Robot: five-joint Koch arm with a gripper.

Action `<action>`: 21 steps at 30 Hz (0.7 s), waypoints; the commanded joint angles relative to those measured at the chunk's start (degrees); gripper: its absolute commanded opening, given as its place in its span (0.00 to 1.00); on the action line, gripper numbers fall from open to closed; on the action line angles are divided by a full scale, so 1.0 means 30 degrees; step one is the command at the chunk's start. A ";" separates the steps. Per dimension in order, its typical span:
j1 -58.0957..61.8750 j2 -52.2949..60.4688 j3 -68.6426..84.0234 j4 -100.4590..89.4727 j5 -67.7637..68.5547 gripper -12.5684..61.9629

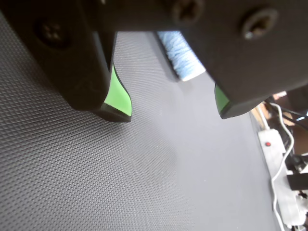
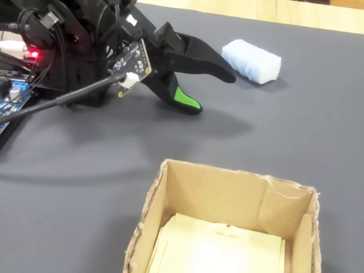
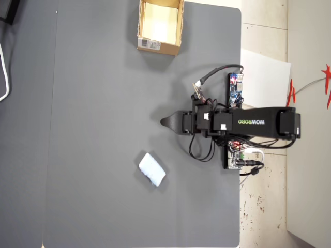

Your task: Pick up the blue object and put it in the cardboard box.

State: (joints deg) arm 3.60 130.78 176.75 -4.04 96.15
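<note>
The blue object [image 1: 180, 57] is a pale blue soft block lying flat on the dark grey mat, ahead of my gripper [image 1: 172, 110] and partly hidden by its body. The fixed view shows the blue object [image 2: 252, 61] just beyond the fingertips of the gripper [image 2: 211, 90], not touching them. The jaws stand apart with green pads showing and nothing between them. The cardboard box [image 2: 215, 195] sits open-topped near the front of the fixed view, its inside pale yellow. From overhead, the gripper [image 3: 165, 122] lies between the box [image 3: 158, 46] and the blue object [image 3: 152, 169].
A white power strip [image 1: 274, 159] with a cable lies off the mat's edge. The arm's base and circuit boards [image 3: 235, 93] sit at the mat's right edge in the overhead view. Wooden tabletop [image 2: 236, 6] borders the mat's far side.
</note>
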 commanded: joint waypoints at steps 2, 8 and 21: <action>0.0000 0.1670 0.0674 0.0674 0.0469 0.62; -0.0029 0.1670 0.0674 0.0645 0.0615 0.62; -0.0439 0.1670 0.0176 -0.0498 0.2344 0.62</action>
State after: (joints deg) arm 1.85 130.78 176.48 -4.57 99.58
